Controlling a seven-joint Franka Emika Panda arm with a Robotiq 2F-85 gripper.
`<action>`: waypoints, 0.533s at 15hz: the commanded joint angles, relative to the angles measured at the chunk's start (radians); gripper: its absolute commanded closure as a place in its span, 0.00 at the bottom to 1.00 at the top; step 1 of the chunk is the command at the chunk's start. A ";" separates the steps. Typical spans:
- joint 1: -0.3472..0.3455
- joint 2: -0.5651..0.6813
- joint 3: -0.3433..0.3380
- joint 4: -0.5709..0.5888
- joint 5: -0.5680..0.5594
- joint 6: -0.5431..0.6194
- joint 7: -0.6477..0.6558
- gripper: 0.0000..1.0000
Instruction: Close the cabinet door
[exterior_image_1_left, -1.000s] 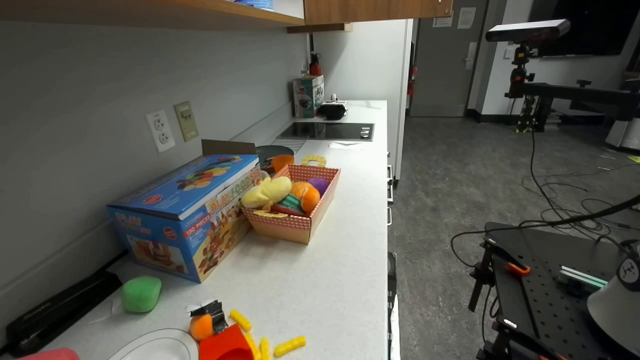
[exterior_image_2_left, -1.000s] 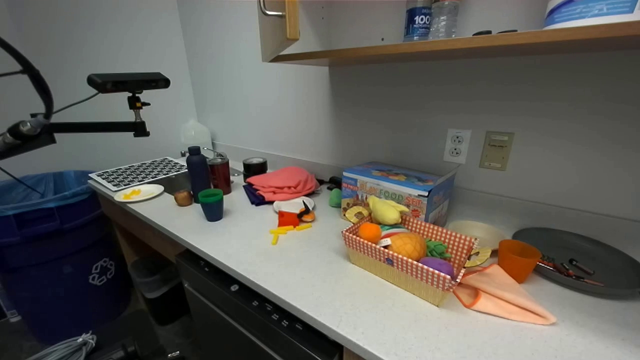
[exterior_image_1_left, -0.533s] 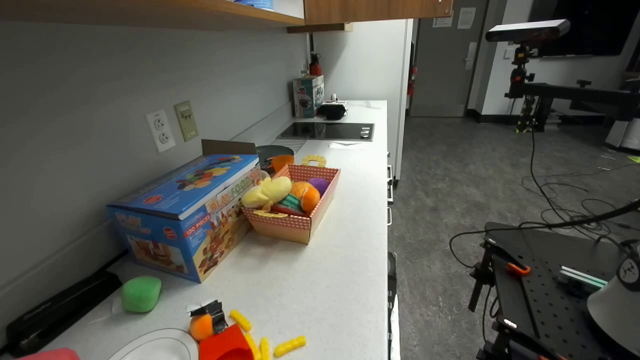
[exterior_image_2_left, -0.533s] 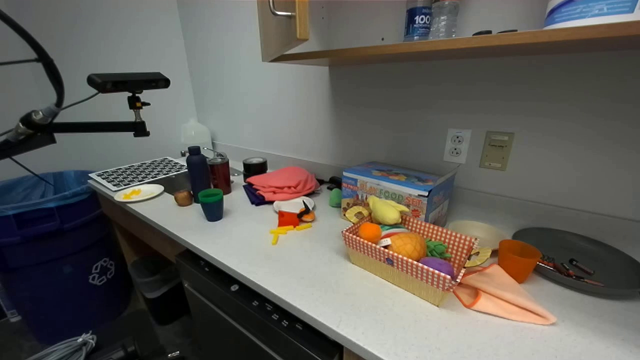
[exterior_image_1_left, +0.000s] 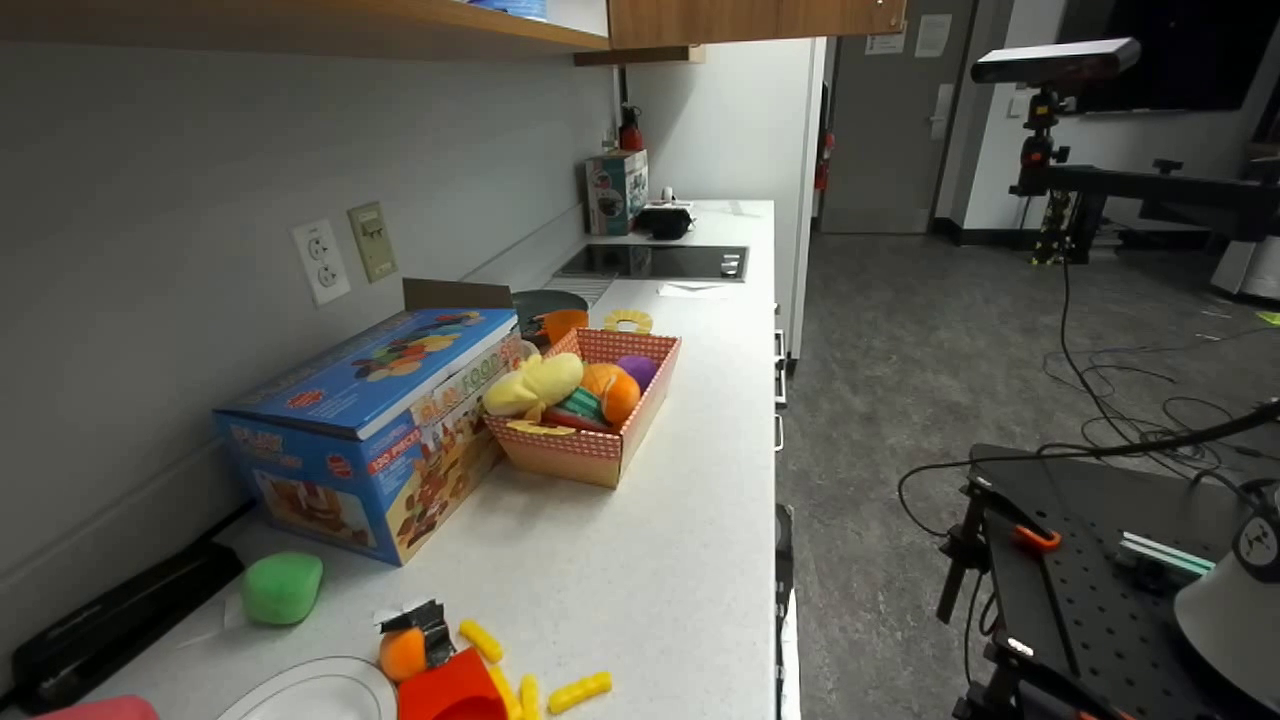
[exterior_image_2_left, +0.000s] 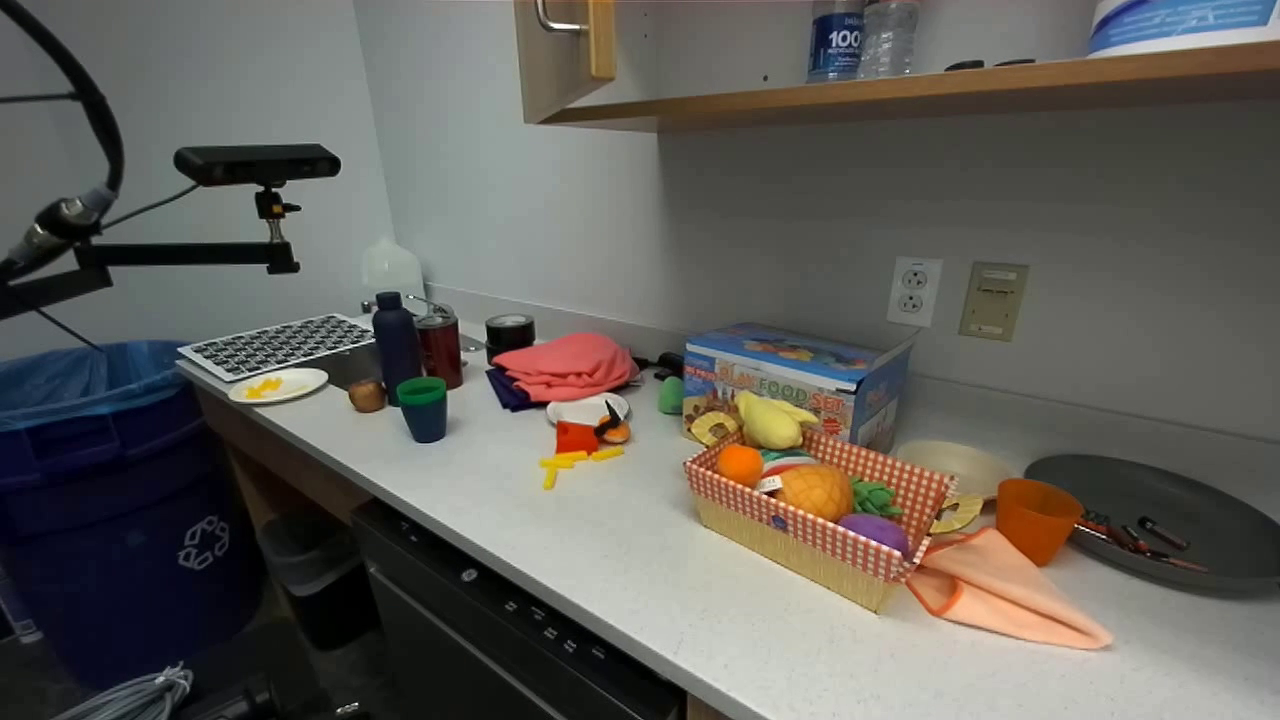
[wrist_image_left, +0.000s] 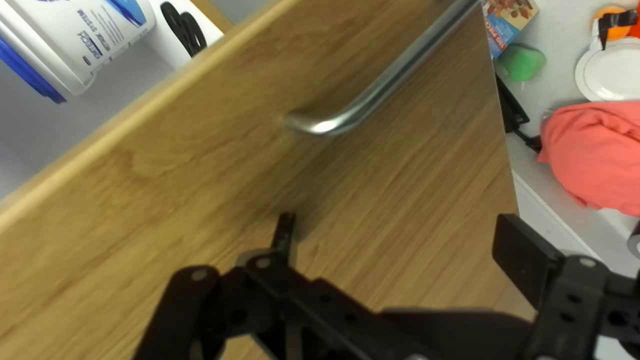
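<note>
Cabinet door (exterior_image_2_left: 563, 60) swung slightly towards closing within the last second; stands ajar above the bench (exterior_image_2_left: 600, 540). Fingers (wrist_image_left: 527, 260) apart, empty. Possible fault: stalled swing, should one snag the handle (wrist_image_left: 395, 75).

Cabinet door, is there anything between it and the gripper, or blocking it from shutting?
Nothing visible stands between the gripper and the cabinet door; whether they touch isn't clear. Nothing visible blocks its swing either: in an exterior view the bottles and white tub appear to stand behind the front edge of the shelf.
</note>
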 joint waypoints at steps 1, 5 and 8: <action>0.018 0.007 -0.010 0.011 0.009 -0.007 -0.015 0.00; 0.040 0.010 -0.024 0.021 0.021 -0.019 -0.035 0.00; 0.041 0.010 -0.024 0.021 0.021 -0.019 -0.035 0.00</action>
